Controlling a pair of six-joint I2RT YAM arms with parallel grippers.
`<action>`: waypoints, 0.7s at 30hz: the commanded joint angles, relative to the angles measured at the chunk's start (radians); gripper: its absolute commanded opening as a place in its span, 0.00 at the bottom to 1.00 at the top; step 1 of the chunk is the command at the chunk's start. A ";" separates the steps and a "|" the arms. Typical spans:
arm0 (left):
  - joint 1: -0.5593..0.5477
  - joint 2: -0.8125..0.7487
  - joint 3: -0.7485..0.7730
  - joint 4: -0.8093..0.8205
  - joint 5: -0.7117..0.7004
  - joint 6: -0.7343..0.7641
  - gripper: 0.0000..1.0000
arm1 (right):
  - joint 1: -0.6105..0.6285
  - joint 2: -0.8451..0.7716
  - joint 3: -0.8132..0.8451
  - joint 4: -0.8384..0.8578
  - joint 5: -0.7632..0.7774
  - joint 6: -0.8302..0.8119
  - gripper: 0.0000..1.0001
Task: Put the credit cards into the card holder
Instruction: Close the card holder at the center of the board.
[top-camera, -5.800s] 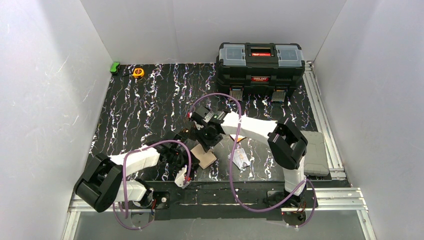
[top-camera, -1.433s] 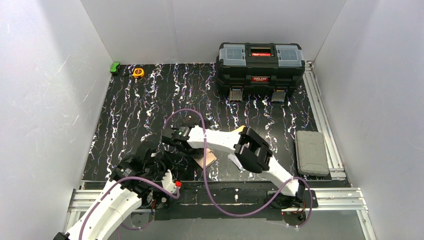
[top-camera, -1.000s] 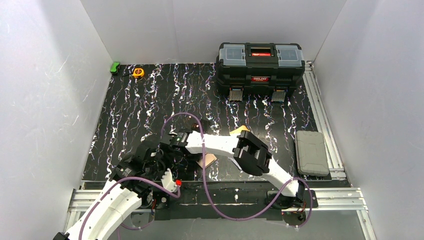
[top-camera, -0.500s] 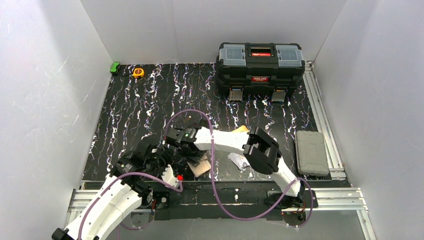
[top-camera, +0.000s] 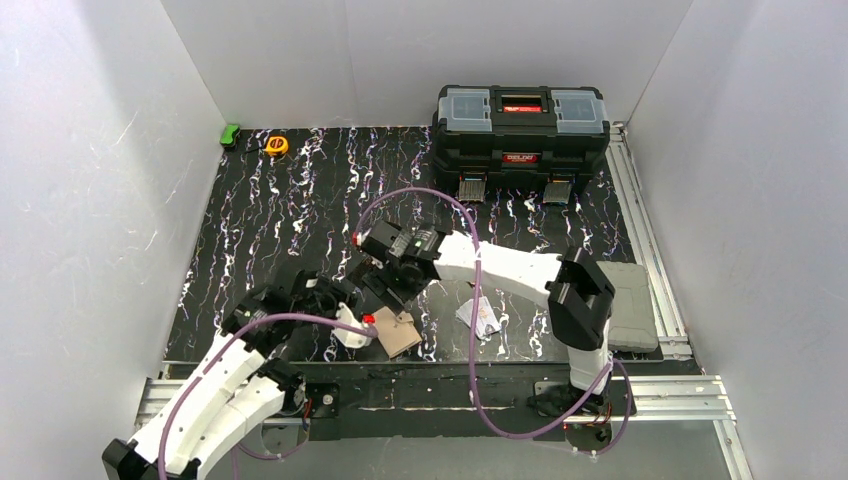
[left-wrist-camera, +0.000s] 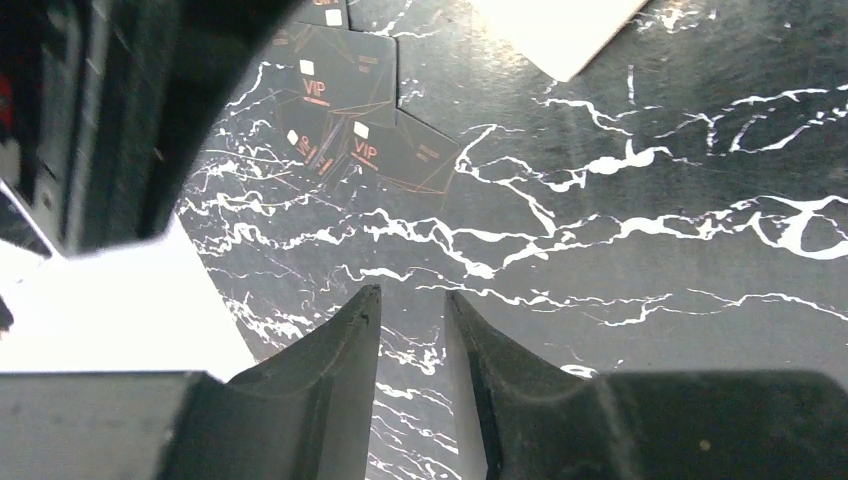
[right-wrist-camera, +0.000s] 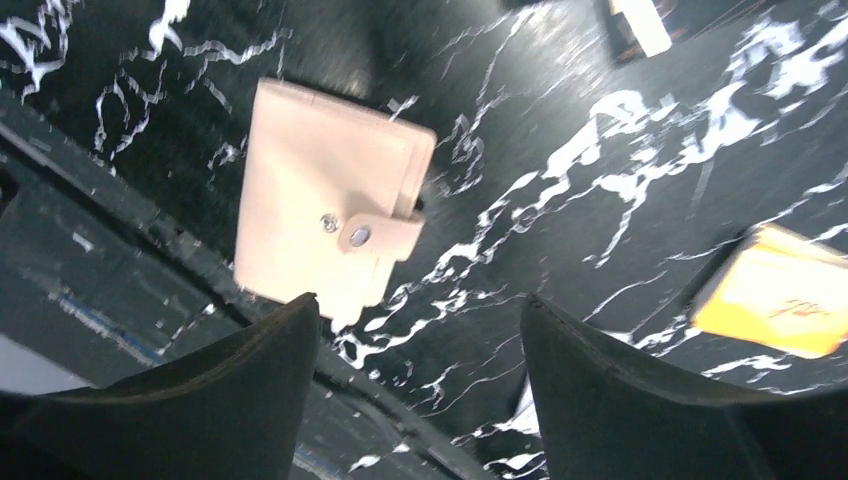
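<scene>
Overhead, right pincer (right-wrist-camera: 418, 305) gapes near card holder (right-wrist-camera: 320, 225); left pincer (left-wrist-camera: 412, 293) seemingly barely parted.

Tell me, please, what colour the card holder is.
The card holder is plain cream-beige, snap tab included; the right wrist view shows it best.

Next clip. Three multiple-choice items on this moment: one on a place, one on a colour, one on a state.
1. On the table, the card holder lies: A at the far edge; B near the front edge; C dead centre.
2. The credit card at the right wrist view's right edge is: A orange-yellow; B green; C red.
3. The right claw is: A shut on a card; B shut on the holder; C open, empty.
B, it sits by the near edge; A, its face shows plainly; C, its fingers stand wide apart, gripping nothing.
</scene>
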 joint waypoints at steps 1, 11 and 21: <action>0.004 -0.085 -0.091 -0.028 -0.011 0.035 0.29 | 0.022 -0.029 -0.089 0.073 -0.117 0.065 0.74; 0.003 -0.094 -0.179 -0.016 0.064 0.112 0.28 | 0.054 0.077 -0.027 0.060 -0.132 0.065 0.51; 0.003 -0.089 -0.242 0.035 0.125 0.236 0.28 | 0.056 0.080 -0.012 0.063 -0.128 0.069 0.34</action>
